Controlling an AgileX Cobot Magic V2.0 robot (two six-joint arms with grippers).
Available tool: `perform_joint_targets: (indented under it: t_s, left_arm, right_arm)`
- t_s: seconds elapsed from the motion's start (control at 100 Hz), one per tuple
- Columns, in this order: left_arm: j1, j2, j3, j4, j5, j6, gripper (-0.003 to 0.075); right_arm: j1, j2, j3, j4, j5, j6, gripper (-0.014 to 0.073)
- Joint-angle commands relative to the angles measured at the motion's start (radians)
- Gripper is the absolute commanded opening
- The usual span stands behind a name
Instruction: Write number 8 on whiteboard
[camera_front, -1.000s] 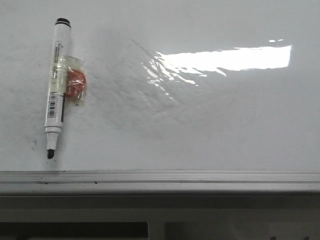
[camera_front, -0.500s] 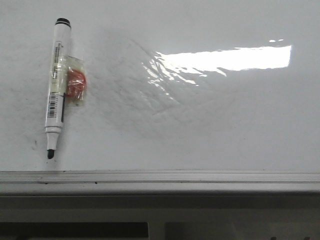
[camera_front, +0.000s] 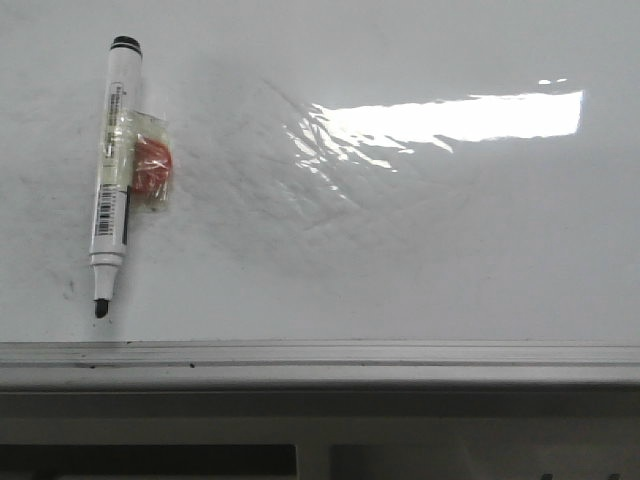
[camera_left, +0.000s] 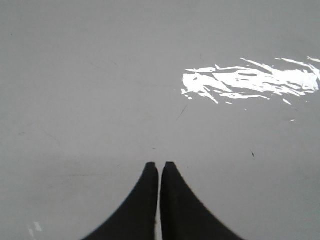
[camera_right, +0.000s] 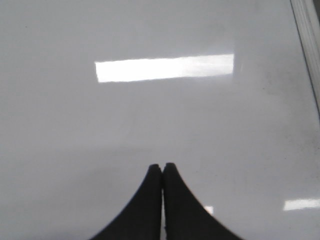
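The whiteboard (camera_front: 400, 260) fills the front view, glossy white with faint grey smudges and a bright glare. No number 8 shows on it. A white marker (camera_front: 112, 170) with a black uncapped tip lies on the board at the left, tip toward the near frame edge, with an orange piece (camera_front: 152, 170) taped to its side. My left gripper (camera_left: 159, 165) is shut and empty over bare board. My right gripper (camera_right: 162, 166) is shut and empty over bare board. Neither gripper shows in the front view.
The board's grey metal frame (camera_front: 320, 360) runs along the near edge in the front view. The frame also shows at one corner of the right wrist view (camera_right: 309, 35).
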Motion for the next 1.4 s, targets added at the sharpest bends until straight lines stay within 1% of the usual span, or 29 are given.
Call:
perform_joint_targets:
  t_s: [0.0,0.39,1.39]
  left_arm:
    - [-0.005,-0.029,0.038,-0.01,-0.086,-0.008,-0.002]
    - [-0.005,-0.029,0.038,-0.008,-0.086,-0.008,-0.002]
    - [-0.005,-0.029,0.038,-0.008,-0.086,-0.006,-0.002]
  right_arm:
    - [-0.006,-0.015,-0.022,0.002,-0.067,0.002,-0.0063]
    - [-0.006,0.048,-0.022,0.007,-0.069,0.002,-0.0063]
    - [-0.006,0.047,-0.022,0.009,-0.071,0.002,-0.0063]
